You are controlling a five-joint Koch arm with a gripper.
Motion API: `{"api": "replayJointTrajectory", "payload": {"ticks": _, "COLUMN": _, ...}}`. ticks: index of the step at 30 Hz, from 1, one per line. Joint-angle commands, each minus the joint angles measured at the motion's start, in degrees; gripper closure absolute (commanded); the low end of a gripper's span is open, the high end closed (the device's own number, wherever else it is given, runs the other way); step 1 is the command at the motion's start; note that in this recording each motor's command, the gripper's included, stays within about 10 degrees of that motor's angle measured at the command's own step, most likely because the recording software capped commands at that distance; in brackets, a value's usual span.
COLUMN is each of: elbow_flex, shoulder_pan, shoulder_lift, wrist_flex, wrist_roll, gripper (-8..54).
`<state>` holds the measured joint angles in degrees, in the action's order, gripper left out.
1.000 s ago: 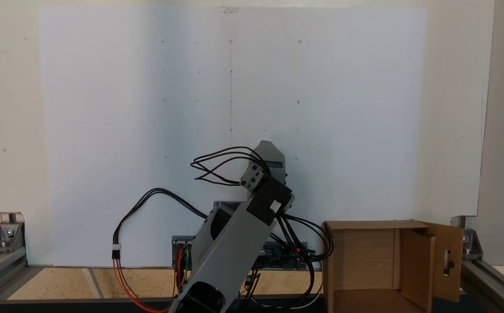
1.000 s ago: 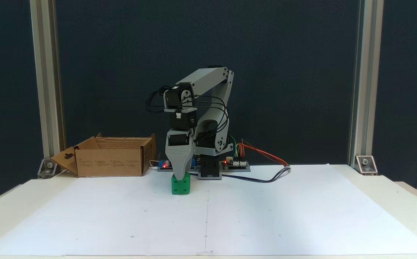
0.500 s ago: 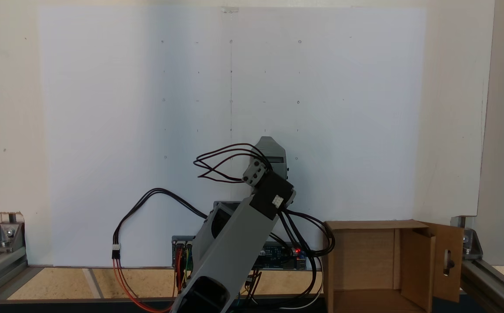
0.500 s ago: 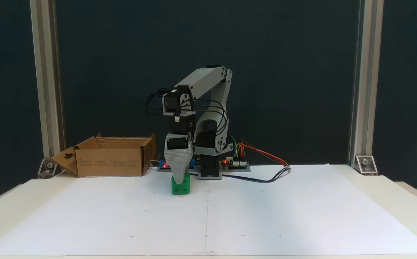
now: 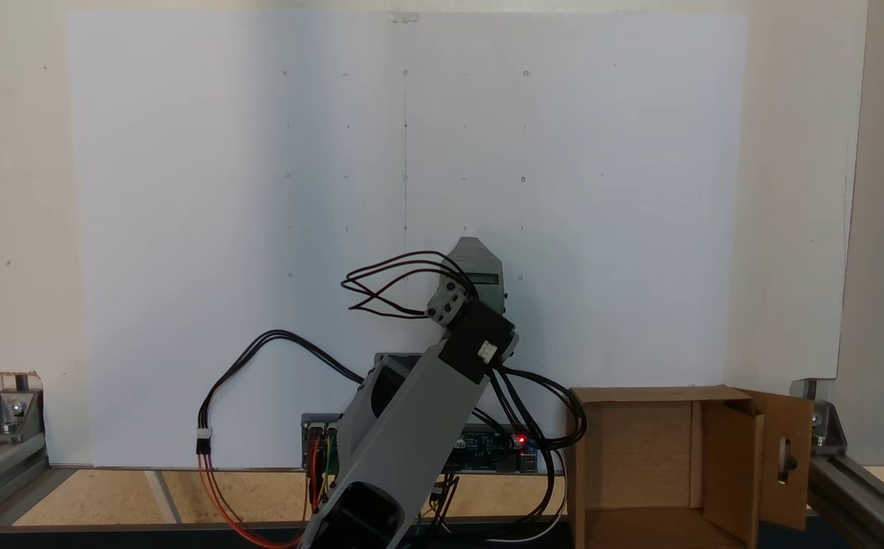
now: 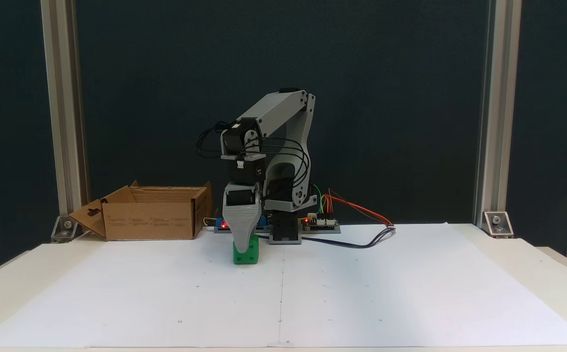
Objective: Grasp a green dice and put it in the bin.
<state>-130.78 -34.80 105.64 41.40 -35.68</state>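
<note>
One green dice [image 6: 245, 254] is sitting on the white paper at centre frame, just in front of the arm's base. The pincer [image 6: 244, 244] is pointing straight down with its tip overlapping the dice's top; its jaws are lining up one behind the other, so apart or clamped cannot be told. Step in hand: the grasp, I judge. Next: confirming grip, lifting, swinging to the bin [image 6: 148, 219] at left.
</note>
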Motion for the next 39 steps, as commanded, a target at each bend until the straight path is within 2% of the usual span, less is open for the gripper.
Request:
{"api": "replayJointTrajectory", "payload": {"ticks": 1, "elbow_flex": 0.53, "shoulder_pan": 0.09, "shoulder_lift": 0.09, "wrist_flex": -0.62, "wrist_roll": -4.04, "gripper": -0.3}}
{"api": "replayJointTrajectory", "payload": {"ticks": 39, "elbow_flex": -4.57, "shoulder_pan": -0.09, "shoulder_lift": -0.18, "wrist_flex": -10.2, "wrist_roll": -3.08, "gripper": 2.4}}
